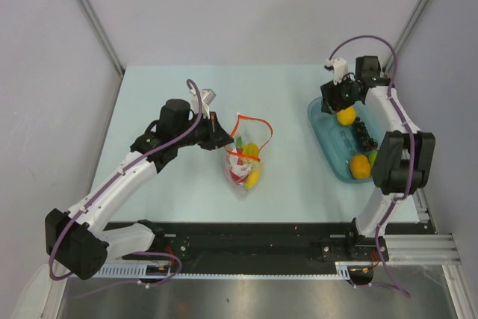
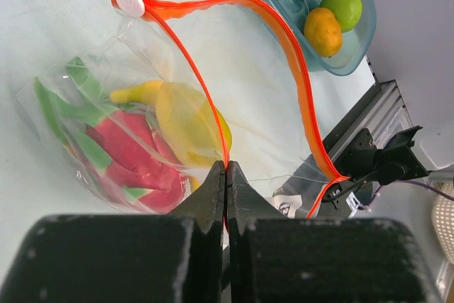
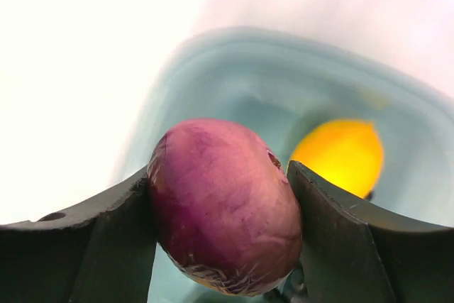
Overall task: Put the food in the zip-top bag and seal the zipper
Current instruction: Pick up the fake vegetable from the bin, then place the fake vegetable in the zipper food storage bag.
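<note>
The banana (image 2: 177, 115) and red leafy piece (image 2: 128, 164) lie inside the zip-top bag (image 2: 142, 54) on the tabletop (image 1: 172, 199), the left hand (image 2: 225, 175) clamped on its unsealed zipper (image 2: 284, 40), while the right hand (image 3: 223, 204) grips the purple ball (image 3: 220, 196) over the teal bowl (image 2: 358, 47), where other fruits (image 1: 359, 166) wait.

The zip-top bag (image 1: 243, 166) on the desk (image 1: 172, 95), zipper (image 2: 282, 37) open, holds a banana (image 2: 177, 115) and a red leafy piece (image 2: 131, 157); the right end effector (image 3: 223, 207) grips a purple ball (image 3: 220, 196).
</note>
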Controlling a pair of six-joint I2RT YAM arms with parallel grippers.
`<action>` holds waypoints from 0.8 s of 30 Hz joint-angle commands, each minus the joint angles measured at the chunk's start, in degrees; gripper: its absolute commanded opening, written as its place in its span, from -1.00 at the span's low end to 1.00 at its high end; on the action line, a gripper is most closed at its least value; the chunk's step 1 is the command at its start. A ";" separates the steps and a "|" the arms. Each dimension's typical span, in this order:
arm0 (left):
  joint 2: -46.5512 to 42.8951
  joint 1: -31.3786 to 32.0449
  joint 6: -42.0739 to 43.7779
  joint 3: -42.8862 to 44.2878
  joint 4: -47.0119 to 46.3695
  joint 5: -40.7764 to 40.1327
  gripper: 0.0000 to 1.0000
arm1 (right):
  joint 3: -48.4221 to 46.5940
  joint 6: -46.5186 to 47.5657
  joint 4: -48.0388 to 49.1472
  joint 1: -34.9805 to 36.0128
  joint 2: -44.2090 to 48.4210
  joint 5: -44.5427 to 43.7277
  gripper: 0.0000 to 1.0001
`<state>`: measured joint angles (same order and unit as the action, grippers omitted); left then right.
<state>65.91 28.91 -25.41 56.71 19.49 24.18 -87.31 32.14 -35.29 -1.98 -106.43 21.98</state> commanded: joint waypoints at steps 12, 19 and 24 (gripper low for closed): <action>-0.43 0.10 1.33 2.44 -0.06 0.16 -0.99 | -8.50 -20.89 1.10 33.43 16.00 15.47 -0.16; -1.31 0.10 1.41 2.27 0.12 -0.19 -0.99 | -2.09 -20.54 0.31 37.84 15.90 14.67 0.52; -1.31 0.10 1.24 1.74 -0.24 -0.10 -0.99 | -1.72 -23.08 0.66 34.78 19.15 17.12 0.99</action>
<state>65.89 28.91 -25.36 56.80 20.29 24.16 -87.88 11.55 -36.67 35.24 -91.72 36.91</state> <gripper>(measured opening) 0.007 0.987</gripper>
